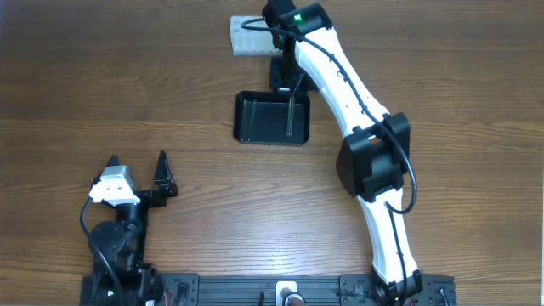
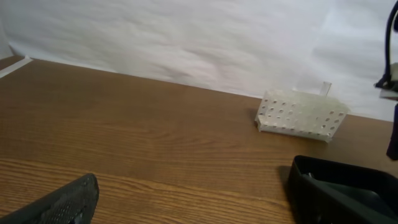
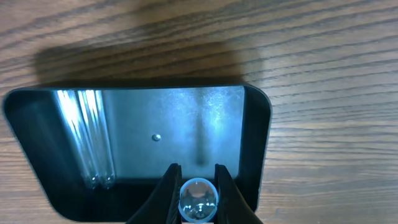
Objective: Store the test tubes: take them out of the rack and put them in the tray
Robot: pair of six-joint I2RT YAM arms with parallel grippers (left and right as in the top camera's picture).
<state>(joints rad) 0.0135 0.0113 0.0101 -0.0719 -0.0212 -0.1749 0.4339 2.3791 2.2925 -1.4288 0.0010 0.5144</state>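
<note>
Left jaws: spread wide, nothing in them, raised over the near-left worktop (image 1: 127,76), well apart from rack and tray.

Rack (image 1: 251,36): far side of the worktop. One test tube (image 2: 326,87) stands upright at its far corner.

Tray (image 1: 263,123): just in front of the rack. Two stored tubes (image 3: 93,134) lie side by side along one wall.

Right jaws: narrow, clamped on a held tube (image 3: 198,198), seen mouth-on, so roughly upright. It hangs over the tray's floor, close to one end wall.

Risks:
- Let go upright, the tube would land end-first on a hard floor and could bounce, crack or topple over the low wall.
- Being so near the wall, it could catch the rim while being tilted to lie flat.
- Smooth round tube in a two-point grip: it may slip or swivel.
- Once flat it can roll into the two stored tubes.

Materials:
- Worktop: wood grain, matt.
- Rack: pale perforated block, apparently plastic.
- Tray: black, glossy, rounded rectangle with raised walls.
- Tubes: clear, slender cylinders.
</note>
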